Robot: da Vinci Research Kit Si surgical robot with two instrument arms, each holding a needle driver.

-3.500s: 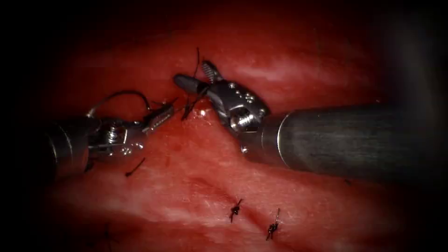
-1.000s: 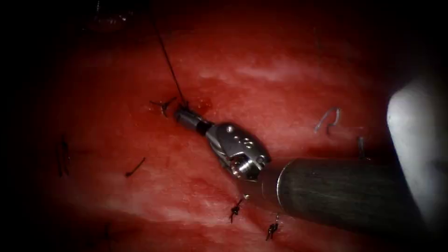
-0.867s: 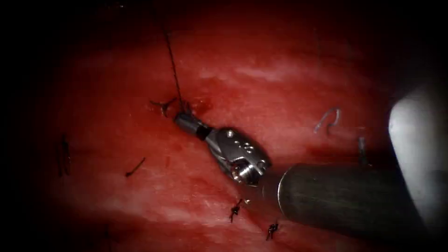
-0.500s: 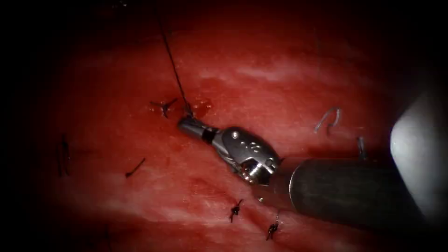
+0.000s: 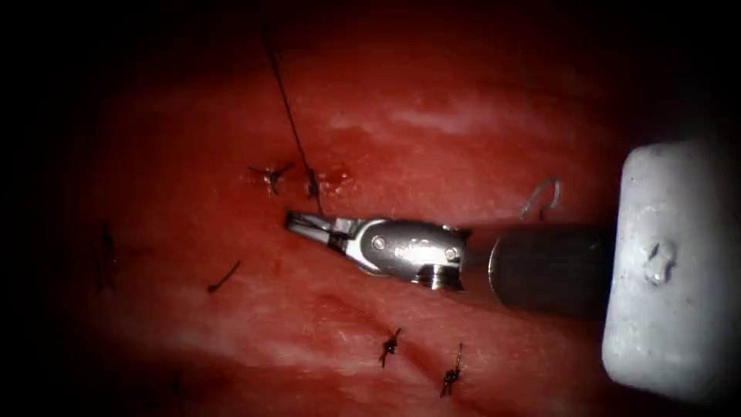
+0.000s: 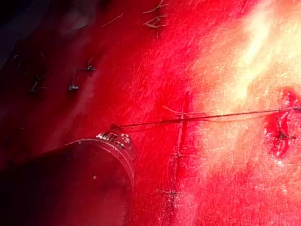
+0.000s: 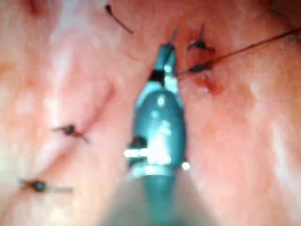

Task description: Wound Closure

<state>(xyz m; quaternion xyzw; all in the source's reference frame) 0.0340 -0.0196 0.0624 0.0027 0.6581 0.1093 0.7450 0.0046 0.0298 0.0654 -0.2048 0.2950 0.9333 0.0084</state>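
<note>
Thread: its upper run is lost in the dark at the endoscope view's top edge; what holds it there cannot be told.
Needle: a pale curved shape on the tissue, right of the cut; too faint to be named with certainty.
Right tool: its shaft is covered at the right by a pale block, itself cut off by the edge; whether anything is gripped cannot be told; its tip is blurred in the right wrist view.
Left tool: a rim of metal is seen against the thread; the jaws are hidden.
</note>
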